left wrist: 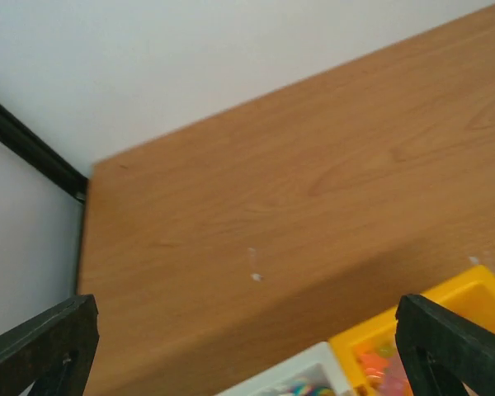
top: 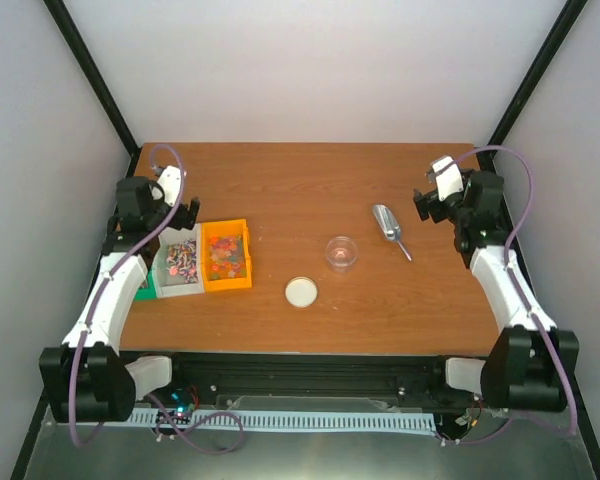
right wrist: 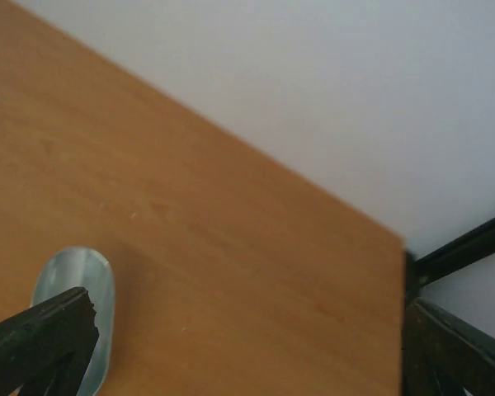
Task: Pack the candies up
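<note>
Top view: you have candies [top: 183, 260] in white [top: 178, 291] and orange [top: 227, 285] bins, next to a green bin, at the surface's [top: 300, 180] left; 1 cup [top: 341, 251], 1 lid [top: 301, 292] and 1 scoop [top: 388, 226] lie toward the right.
Left wrist view: left pincer [left wrist: 243, 330] wide, high up by the white bin's back edge.
Right wrist view: right pincer [right wrist: 247, 330] wide, holding nothing, to the right of the scoop.
</note>
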Controlling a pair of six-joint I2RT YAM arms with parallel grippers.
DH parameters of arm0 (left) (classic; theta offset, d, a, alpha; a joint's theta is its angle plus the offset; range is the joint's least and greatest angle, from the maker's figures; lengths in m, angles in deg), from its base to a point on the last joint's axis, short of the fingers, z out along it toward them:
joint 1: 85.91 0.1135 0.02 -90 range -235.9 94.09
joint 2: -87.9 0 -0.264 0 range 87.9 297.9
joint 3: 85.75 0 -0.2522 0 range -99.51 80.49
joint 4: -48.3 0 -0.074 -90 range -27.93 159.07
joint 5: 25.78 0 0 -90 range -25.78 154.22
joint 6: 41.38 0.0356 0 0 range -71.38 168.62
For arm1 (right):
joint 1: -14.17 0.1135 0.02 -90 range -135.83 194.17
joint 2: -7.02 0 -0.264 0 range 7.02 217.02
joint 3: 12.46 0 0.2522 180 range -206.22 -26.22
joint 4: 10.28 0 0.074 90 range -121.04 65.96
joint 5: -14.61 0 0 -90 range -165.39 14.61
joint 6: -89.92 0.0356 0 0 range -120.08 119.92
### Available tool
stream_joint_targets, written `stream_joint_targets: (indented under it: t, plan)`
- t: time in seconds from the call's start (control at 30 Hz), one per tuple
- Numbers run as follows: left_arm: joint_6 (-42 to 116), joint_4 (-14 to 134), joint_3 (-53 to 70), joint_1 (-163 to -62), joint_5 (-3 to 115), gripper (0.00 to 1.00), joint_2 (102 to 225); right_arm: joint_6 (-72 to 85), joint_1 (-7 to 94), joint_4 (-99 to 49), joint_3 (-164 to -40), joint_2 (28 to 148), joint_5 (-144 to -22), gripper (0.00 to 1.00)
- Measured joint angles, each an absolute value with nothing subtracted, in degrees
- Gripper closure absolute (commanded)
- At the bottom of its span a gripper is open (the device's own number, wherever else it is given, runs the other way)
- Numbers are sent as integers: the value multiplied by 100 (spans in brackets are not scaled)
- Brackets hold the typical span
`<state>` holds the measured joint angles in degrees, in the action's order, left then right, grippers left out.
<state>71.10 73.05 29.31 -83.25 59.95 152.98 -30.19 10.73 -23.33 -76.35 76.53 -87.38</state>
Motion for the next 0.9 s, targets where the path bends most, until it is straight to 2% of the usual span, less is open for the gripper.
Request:
stream_joint_targets:
  t: [0.33, 0.57, 0.8, 0.9]
  plan:
    - [6378, 9171, 1519, -8235, 4380, 0, 16343, -3242, 791, -4789, -8846, 9365, -9695, 0]
    - [6367, 10044, 1211, -8222, 3566, 0, 16551, -3548, 732, -5860, -9036, 10344, -10010, 6]
    - [6387, 10553, 1139, -8207, 3053, 0, 16553, -3755, 745, -6221, -9021, 10873, -10043, 31]
    - [6406, 10682, 1136, -8205, 2902, 0, 16553, -3786, 756, -6219, -8999, 10988, -10028, 38]
